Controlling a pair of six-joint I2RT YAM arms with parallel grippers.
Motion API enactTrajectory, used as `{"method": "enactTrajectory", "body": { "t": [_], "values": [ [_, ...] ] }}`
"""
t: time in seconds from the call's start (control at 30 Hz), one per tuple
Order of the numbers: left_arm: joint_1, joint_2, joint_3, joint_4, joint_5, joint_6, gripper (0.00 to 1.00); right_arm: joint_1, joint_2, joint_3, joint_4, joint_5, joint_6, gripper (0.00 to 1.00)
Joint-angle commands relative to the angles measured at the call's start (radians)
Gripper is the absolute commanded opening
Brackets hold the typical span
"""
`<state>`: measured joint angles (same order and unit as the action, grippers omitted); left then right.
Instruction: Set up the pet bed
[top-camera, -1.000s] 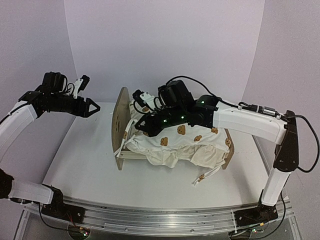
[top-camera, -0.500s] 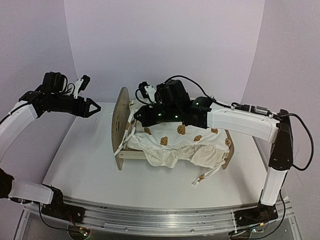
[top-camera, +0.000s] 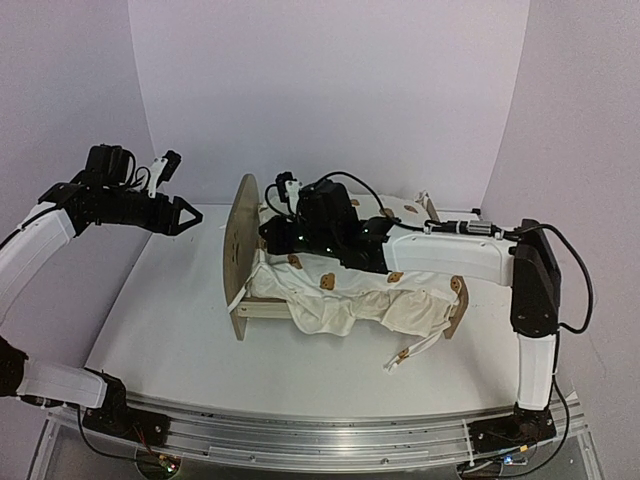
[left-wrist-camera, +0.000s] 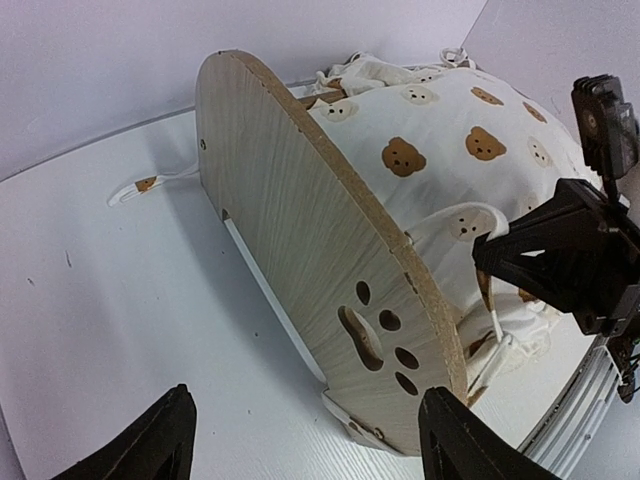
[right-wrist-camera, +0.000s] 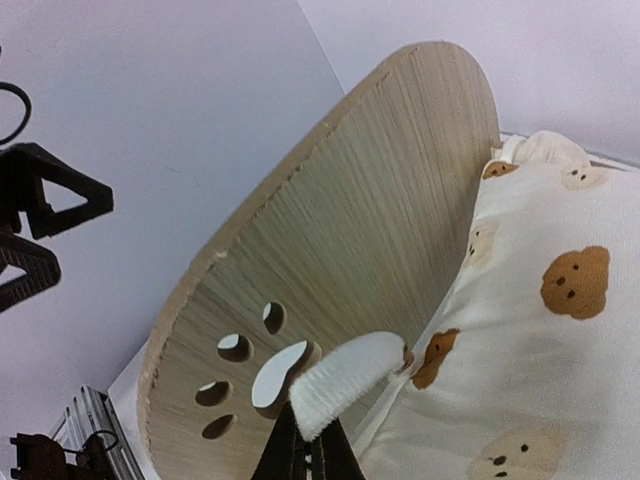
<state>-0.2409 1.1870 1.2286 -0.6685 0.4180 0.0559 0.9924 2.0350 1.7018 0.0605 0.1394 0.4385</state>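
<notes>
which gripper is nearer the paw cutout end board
Right. The right gripper pinches bedding just beside the end board; the left gripper hangs open, apart on its other side.

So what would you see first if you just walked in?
The little pet bed with its teddy-bear duvet, in the middle of the table. Then the right tool pinching a cream tie strap beside the round wooden end board, while the open left tool hangs off to the left.

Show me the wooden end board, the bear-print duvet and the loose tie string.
wooden end board (left-wrist-camera: 290, 220): left wrist view, flat wood face, upper half.
bear-print duvet (left-wrist-camera: 450, 130): left wrist view, plain patch on top.
tie string (top-camera: 415, 347): top view, loose end lying in front.
</notes>
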Motion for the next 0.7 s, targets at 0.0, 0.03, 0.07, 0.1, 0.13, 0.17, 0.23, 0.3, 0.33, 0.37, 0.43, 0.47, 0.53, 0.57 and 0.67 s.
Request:
{"method": "enactTrajectory", "body": {
  "t": [0.0, 0.03, 0.07, 0.1, 0.13, 0.17, 0.23, 0.3, 0.33, 0.37, 0.43, 0.47, 0.53, 0.57, 0.67],
  "values": [
    [0.004, -0.017, -0.012, 0.035, 0.016, 0.016, 0.78, -0.008, 0.01, 0.053, 0.185, 0.041, -0.022, 0.0],
    [0.004, -0.017, -0.011, 0.036, 0.016, 0.017, 0.78, -0.008, 0.024, 0.079, 0.157, 0.036, -0.023, 0.0],
    [0.004, -0.017, -0.007, 0.036, 0.015, 0.019, 0.78, -0.009, 0.037, 0.095, 0.127, 0.023, -0.018, 0.0],
    [0.004, -0.017, -0.006, 0.037, 0.013, 0.02, 0.77, -0.009, 0.046, 0.093, 0.107, 0.009, -0.005, 0.0],
    [0.003, -0.017, -0.005, 0.037, 0.011, 0.023, 0.77, -0.008, 0.053, 0.082, 0.095, -0.006, 0.016, 0.0],
    [0.003, -0.016, -0.004, 0.037, 0.009, 0.025, 0.78, -0.008, 0.06, 0.064, 0.091, -0.026, 0.039, 0.0],
    [0.004, -0.018, -0.009, 0.037, 0.005, 0.028, 0.78, -0.007, 0.068, 0.029, 0.087, -0.055, 0.087, 0.0],
    [0.004, -0.019, -0.014, 0.037, 0.002, 0.03, 0.77, -0.007, 0.081, 0.019, 0.074, -0.089, 0.115, 0.0],
    [0.005, -0.018, -0.016, 0.037, 0.003, 0.029, 0.78, -0.006, 0.089, 0.026, 0.06, -0.107, 0.121, 0.0],
    [0.005, -0.017, -0.017, 0.037, 0.004, 0.028, 0.77, -0.006, 0.097, 0.034, 0.046, -0.126, 0.124, 0.0],
    [0.005, -0.017, -0.018, 0.038, 0.003, 0.028, 0.78, -0.004, 0.116, 0.06, 0.005, -0.177, 0.129, 0.0],
    [0.004, -0.016, -0.018, 0.039, 0.003, 0.028, 0.78, -0.004, 0.123, 0.077, -0.022, -0.2, 0.129, 0.0],
    [0.005, -0.014, -0.018, 0.041, 0.004, 0.031, 0.78, -0.002, 0.133, 0.085, -0.036, -0.247, 0.133, 0.0],
    [0.005, -0.014, -0.019, 0.041, 0.003, 0.03, 0.77, 0.0, 0.134, 0.084, -0.039, -0.278, 0.133, 0.0],
    [0.004, -0.013, -0.023, 0.043, 0.006, 0.03, 0.78, 0.006, 0.139, 0.088, -0.071, -0.324, 0.137, 0.0]
  ]
}}
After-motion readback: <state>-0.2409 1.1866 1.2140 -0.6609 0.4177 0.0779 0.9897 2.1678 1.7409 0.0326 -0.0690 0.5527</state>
